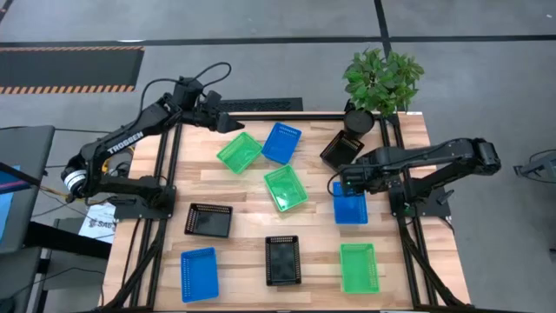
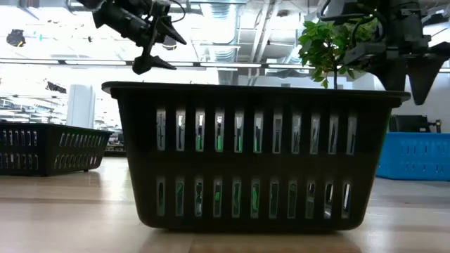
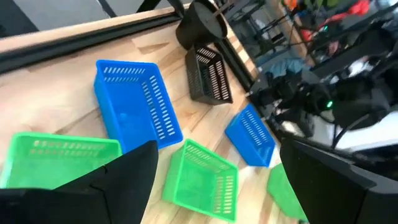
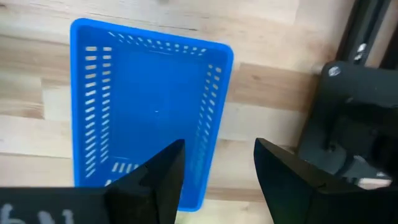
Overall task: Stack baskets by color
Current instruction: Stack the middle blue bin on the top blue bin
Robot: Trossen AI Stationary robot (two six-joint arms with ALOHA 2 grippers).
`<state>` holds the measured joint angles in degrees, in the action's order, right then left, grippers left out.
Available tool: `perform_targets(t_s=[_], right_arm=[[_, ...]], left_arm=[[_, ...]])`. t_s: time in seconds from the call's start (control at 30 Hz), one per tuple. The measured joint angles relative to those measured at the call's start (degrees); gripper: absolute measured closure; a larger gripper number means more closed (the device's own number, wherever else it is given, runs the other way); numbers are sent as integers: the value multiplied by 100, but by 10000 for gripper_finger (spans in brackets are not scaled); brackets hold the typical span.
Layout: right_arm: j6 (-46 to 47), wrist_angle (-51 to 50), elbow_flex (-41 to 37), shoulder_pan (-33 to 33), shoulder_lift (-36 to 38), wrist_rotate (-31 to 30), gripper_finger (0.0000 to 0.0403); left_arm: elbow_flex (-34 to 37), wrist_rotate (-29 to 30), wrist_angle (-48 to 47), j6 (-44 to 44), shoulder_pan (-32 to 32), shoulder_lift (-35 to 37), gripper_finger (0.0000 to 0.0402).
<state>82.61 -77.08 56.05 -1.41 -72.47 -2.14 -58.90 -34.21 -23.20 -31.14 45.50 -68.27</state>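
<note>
- Nine baskets lying singly on the table (image 1: 252,196), none stacked yet; by the look of it, sorting at its opening step.
- Target, most likely: the blue basket (image 1: 350,209) on the right side of the table, directly beneath the right gripper (image 1: 349,184); seen also in the right wrist view as the same blue basket (image 4: 149,106), with one long wall about under the gap between the fingers.
- Right gripper parted and empty, hovering above that wall, not yet clamped.
- Next move, as a guess: lowering so the fingers straddle the thin wall, closing, then carrying toward another blue basket, either the far one (image 1: 281,142) or the near-left one (image 1: 199,274).
- Left gripper (image 1: 233,123) spread wide and empty, raised over the far edge, just beside the green basket (image 1: 239,151).
- Elsewhere: green baskets at centre (image 1: 286,188) and near right (image 1: 359,267); black baskets at left (image 1: 208,219), near centre (image 1: 282,260) and far right (image 1: 340,149) by the potted plant (image 1: 380,78).
- Materials: thin moulded plastic, shallow rectangular shapes, slotted walls, solid floors, rounded rims; pale wooden planks underneath.
</note>
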Motion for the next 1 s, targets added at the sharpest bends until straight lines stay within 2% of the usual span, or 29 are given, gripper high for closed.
perform_targets(t_s=[0.2,0.3,0.43,0.57,0.77,1.0], right_arm=[[445,364,-492,-350,2,339,188],[769,731,-723,-607,15,404,188],[1090,1048,-880,-888,15,457,188],[1315,1351,-1065,-1021,15,388,188],[1343,2216,-1628,-992,0,287,188],[1201,2339,-1746,-810,0,73,192]], left_arm=[[409,-464,1189,-273,15,2,77],[440,-656,1447,-392,94,5,77],[451,-698,1482,-429,194,129,77],[449,-710,1956,-570,263,328,77],[448,-602,3082,-784,350,701,77],[448,30,2785,331,386,1293,77]])
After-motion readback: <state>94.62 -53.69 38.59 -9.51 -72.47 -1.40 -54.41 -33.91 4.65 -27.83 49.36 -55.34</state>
